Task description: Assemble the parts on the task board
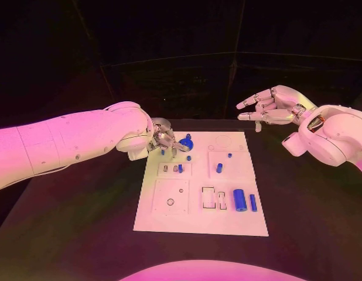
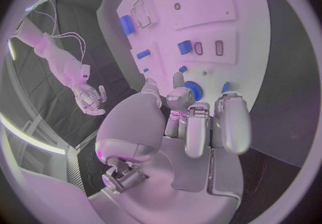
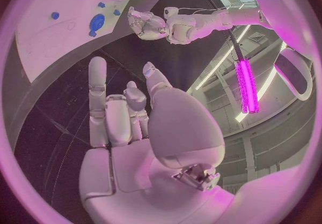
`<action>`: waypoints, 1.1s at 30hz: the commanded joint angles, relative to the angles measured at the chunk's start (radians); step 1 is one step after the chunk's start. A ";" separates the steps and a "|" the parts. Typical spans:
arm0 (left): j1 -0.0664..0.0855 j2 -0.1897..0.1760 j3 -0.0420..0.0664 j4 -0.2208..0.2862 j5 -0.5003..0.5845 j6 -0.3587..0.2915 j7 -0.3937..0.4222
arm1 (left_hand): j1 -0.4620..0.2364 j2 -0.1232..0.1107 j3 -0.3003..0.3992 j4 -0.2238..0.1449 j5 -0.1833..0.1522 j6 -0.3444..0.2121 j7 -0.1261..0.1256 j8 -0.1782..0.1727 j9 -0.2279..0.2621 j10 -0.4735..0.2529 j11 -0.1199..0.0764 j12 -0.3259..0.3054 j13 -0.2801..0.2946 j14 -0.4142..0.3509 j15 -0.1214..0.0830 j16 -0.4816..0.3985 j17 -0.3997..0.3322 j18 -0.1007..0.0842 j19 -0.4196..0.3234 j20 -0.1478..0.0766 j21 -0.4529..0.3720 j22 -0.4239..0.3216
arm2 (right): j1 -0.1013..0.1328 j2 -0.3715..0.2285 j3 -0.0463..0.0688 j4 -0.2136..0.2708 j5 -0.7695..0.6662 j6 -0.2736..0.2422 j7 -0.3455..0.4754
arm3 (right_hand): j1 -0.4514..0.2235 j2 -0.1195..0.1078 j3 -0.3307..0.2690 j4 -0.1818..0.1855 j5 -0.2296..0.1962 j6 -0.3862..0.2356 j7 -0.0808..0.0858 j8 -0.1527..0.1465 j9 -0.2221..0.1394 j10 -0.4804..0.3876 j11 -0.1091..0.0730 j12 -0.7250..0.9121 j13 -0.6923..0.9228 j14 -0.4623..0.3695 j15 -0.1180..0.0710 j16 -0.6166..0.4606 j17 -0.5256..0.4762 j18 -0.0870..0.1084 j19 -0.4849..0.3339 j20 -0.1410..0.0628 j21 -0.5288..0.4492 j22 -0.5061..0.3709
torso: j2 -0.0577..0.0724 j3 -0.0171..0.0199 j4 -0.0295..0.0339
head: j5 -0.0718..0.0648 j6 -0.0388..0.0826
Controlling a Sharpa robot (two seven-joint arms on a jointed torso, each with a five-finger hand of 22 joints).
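Left hand (image 1: 163, 139) fingers curled by blue round part (image 1: 186, 143) on task board (image 1: 200, 225), grip unclear, right hand (image 1: 270, 106) raised, fingers apart, empty

My white task board (image 1: 200, 225) lies flat on the table. At its far end sits a blue gear (image 1: 186, 142); small blue pegs stand mid-board, and a larger blue cylinder (image 1: 239, 200) lies nearer me.
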 commanded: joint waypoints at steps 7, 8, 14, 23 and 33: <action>0.011 0.047 -0.020 -0.026 -0.103 0.118 -0.152 | 0.002 0.025 -0.016 -0.001 0.001 -0.028 -0.001 0.028 0.035 -0.010 -0.003 0.009 0.005 0.105 -0.010 0.003 0.263 -0.016 0.026 -0.005 0.008 0.007 | 0.003 0.014 0.001 -0.026 -0.002 -0.015 0.003 | 0.010 0.003 -0.007 0.000 0.020 -0.008 -0.002 0.002 0.000 -0.001 0.001 -0.004 -0.003 0.012 -0.006 -0.006 -0.003 0.014 0.009 0.000 -0.010 -0.004 | 0.001 -0.0006 0.0000 | 0.002 -0.002; 0.011 0.051 -0.022 -0.028 -0.105 0.122 -0.155 | 0.003 0.027 -0.016 -0.001 0.001 -0.029 -0.001 0.030 0.037 -0.010 -0.003 0.010 0.006 0.105 -0.010 0.003 0.263 -0.016 0.027 -0.005 0.009 0.008 | 0.003 0.014 0.001 -0.028 -0.003 -0.016 0.002 | 0.010 0.003 -0.008 0.000 0.026 -0.009 -0.002 0.002 0.000 -0.001 0.001 -0.005 -0.004 0.012 -0.006 -0.007 -0.005 0.014 0.010 0.000 -0.011 -0.005 | 0.001 -0.0008 -0.0004 | 0.003 -0.004; 0.012 0.073 -0.033 -0.038 -0.105 0.132 -0.161 | -0.003 0.031 -0.021 0.001 0.001 -0.036 -0.001 0.039 0.049 -0.010 -0.003 0.014 0.010 0.105 -0.010 0.003 0.263 -0.017 0.028 -0.005 0.011 0.012 | 0.003 0.021 0.001 -0.036 -0.009 -0.015 -0.003 | 0.011 0.004 -0.011 -0.001 0.044 -0.010 -0.002 0.003 0.000 -0.002 0.001 -0.006 -0.006 0.014 -0.006 -0.010 -0.005 0.014 0.013 0.000 -0.016 -0.008 | 0.002 -0.0010 -0.0009 | 0.003 -0.007; 0.012 0.094 -0.050 -0.050 -0.086 0.148 -0.165 | -0.014 0.031 -0.031 0.003 0.001 -0.043 -0.002 0.050 0.063 -0.009 -0.003 0.018 0.014 0.105 -0.010 0.003 0.263 -0.018 0.029 -0.005 0.014 0.018 | 0.003 0.029 0.001 -0.042 -0.019 -0.011 -0.009 | 0.013 0.005 -0.012 -0.002 0.053 -0.011 -0.002 0.003 0.000 -0.005 0.001 -0.010 -0.011 0.013 -0.006 -0.014 -0.009 0.014 0.015 0.000 -0.018 -0.010 | 0.002 -0.0011 -0.0004 | 0.001 -0.013; 0.010 0.115 -0.062 -0.063 -0.076 0.152 -0.165 | -0.008 0.039 -0.028 -0.002 0.002 -0.048 -0.003 0.056 0.072 -0.010 -0.004 0.020 0.015 0.105 -0.011 0.003 0.263 -0.018 0.030 -0.005 0.016 0.023 | 0.003 0.037 0.001 -0.046 -0.056 -0.004 -0.014 | 0.020 0.009 -0.010 -0.006 0.060 -0.012 -0.001 0.004 0.000 -0.015 0.001 -0.022 -0.023 0.011 -0.006 -0.023 -0.020 0.014 0.015 0.000 -0.023 -0.013 | 0.002 -0.0016 -0.0009 | 0.000 -0.019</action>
